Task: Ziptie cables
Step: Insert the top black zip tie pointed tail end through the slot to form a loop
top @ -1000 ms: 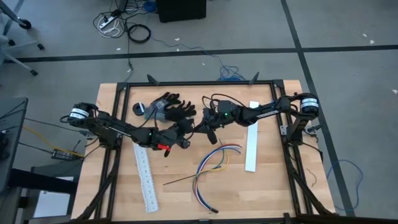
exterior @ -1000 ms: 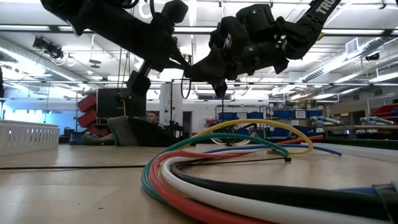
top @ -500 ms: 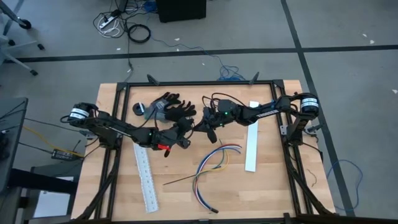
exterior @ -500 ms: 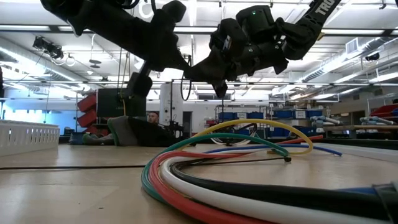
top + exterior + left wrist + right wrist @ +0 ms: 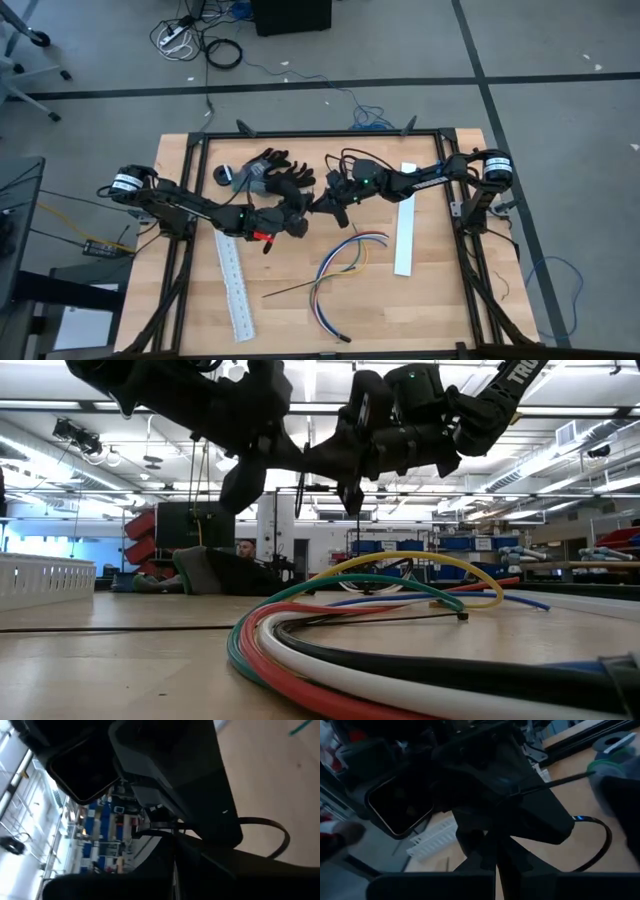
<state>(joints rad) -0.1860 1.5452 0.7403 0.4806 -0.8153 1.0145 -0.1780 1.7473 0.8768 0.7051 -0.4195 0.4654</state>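
The cables lie loose in a curved bundle on the wooden table, near the middle; the low view shows them close up. Above the table's middle, my left gripper and my right gripper meet tip to tip, both shut. A thin black zip tie hangs between them, well above the cables. The right wrist view shows it as a thin strip across the left gripper's body. My left gripper is shut on the thin black zip tie, which hangs clear of the table below the fingers. The dark fingers hide which part of the tie it has. My right gripper has its fingertips at the same spot, but I cannot tell whether it touches the tie.
Two long white strips lie on the table, a slotted one at the left and a plain one at the right. Black gloves lie at the far middle. A thin dark strip rests near the cables. A black frame rims the table.
My left gripper has rolled about its own pointing line without leaving its place, and the hanging zip tie, earlier seen as a narrow loop, now shows as a straight thin line. My right gripper has rolled a little. Both have stayed shut.
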